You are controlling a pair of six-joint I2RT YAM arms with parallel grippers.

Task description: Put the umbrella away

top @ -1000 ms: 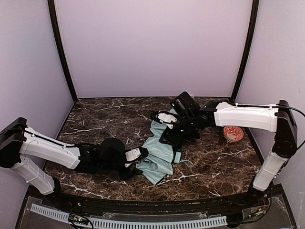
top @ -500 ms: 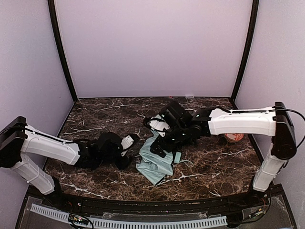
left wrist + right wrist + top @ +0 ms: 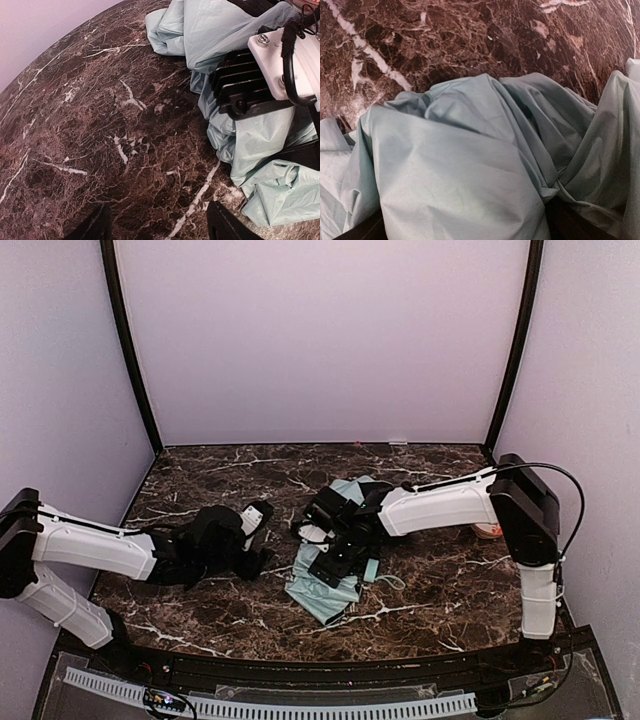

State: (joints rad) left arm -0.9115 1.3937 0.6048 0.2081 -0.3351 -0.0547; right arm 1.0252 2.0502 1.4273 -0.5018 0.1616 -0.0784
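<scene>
The umbrella point(image 3: 312, 588) lies crumpled mid-table point(image 3: 200, 480). Your right gripper point(image 3: 467, 231) sits on top of it, jaws spread wide with fabric bunched between them, nothing pinched. Your left gripper point(image 3: 159, 227) is open over bare marble, just left of the umbrella. The patterned bowl point(image 3: 488, 531) is far right, half hidden behind your right arm.

Umbrella point(image 3: 470, 165) of creased satiny cloth, table point(image 3: 100, 125) of polished marble
</scene>
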